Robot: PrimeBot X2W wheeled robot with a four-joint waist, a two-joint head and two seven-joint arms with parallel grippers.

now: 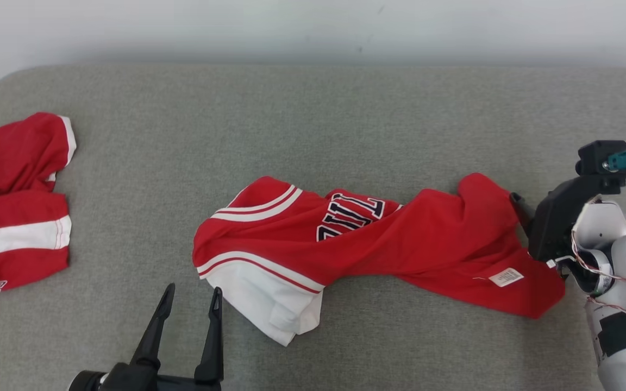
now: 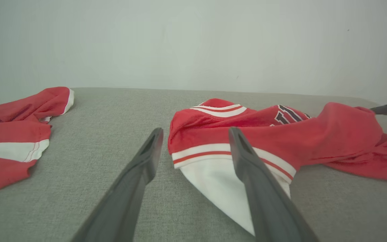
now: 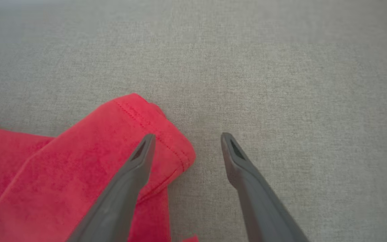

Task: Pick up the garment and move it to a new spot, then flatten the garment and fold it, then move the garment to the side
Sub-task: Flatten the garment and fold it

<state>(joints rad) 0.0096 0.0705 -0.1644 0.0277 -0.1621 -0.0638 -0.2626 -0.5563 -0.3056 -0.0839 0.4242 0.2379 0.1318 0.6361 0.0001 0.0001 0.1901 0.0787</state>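
Note:
The garment point(image 1: 400, 239) is a red jersey with white trim and dark lettering, lying crumpled and stretched sideways across the middle of the grey surface point(image 1: 313, 108). My left gripper point(image 1: 193, 290) stands open just in front of the white-trimmed left end point(image 2: 213, 168), with nothing between its fingers. At the jersey's right end my right gripper point(image 1: 519, 209) is open too. In the right wrist view, one finger of the right gripper point(image 3: 187, 136) is over a folded red corner point(image 3: 129, 134) and the other is over bare fabric surface.
A second red garment with a white band point(image 1: 14, 217) lies at the far left edge, also seen as a red heap point(image 2: 12, 134). A pale wall runs behind the surface. Open grey surface lies behind and in front of the jersey.

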